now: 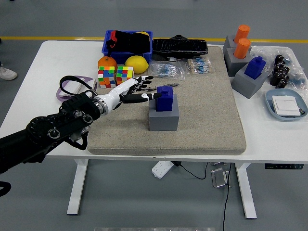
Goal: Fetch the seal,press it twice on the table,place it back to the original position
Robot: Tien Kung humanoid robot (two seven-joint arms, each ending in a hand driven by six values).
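A blue seal [165, 98] stands upright in its grey block holder [164, 117] on the tan mat [202, 106]. My left hand [136, 89], white with black fingertips, sits just left of the seal with its fingers spread and holding nothing. Its thumb tip nearly reaches the seal's left side. The black left arm [53, 132] comes in from the lower left. My right arm is out of sight.
Two colour cubes [115, 75], an orange and a lemon [135, 63] lie behind the hand. A blue bin [127, 41], black tray and bagged items line the back. More grey holders with orange seals and a blue seal [254, 67] stand at right, beside a blue dish [287, 105].
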